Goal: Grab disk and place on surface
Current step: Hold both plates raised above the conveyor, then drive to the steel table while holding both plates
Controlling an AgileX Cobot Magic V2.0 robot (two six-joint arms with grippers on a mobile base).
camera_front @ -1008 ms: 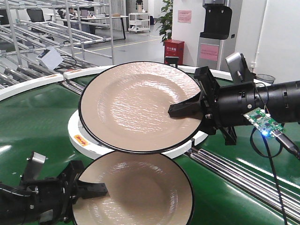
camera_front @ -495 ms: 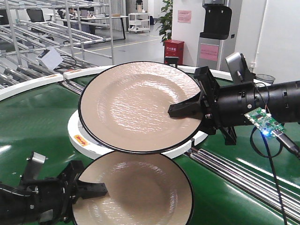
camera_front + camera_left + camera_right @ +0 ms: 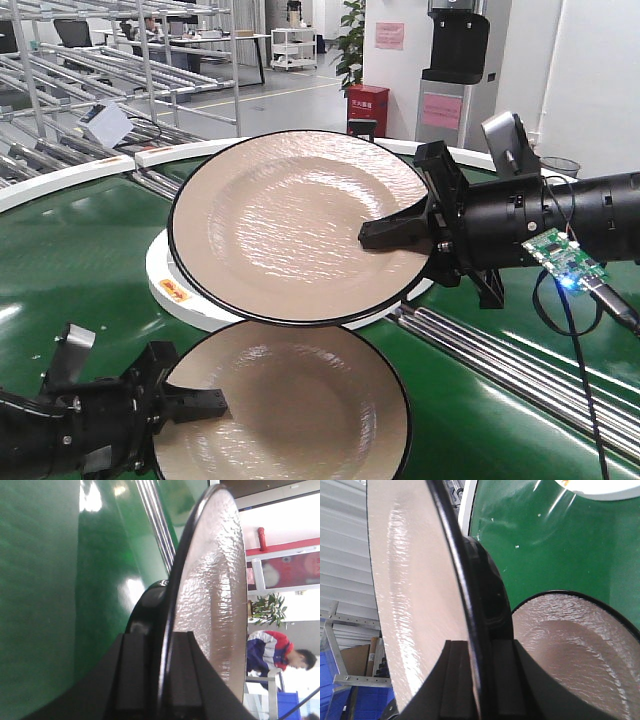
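Over the green belt [image 3: 70, 250]: two beige disks, lifted.
Right gripper [image 3: 392, 233]: clamped on upper disk [image 3: 280, 225], right rim.
Left gripper [image 3: 200, 405]: clamped on lower disk [image 3: 300, 410], left rim.

Beige glaze on upper disk [image 3: 290, 225] & lower disk [image 3: 290, 410]: glossy, rippled texture; rims & undersides smooth glossy black. Matt black plastic: fingers of right gripper [image 3: 372, 236] & left gripper [image 3: 215, 405]. Smooth, shiny w/ glare: green belt [image 3: 70, 250]. Polished metal: rollers [image 3: 500, 350].
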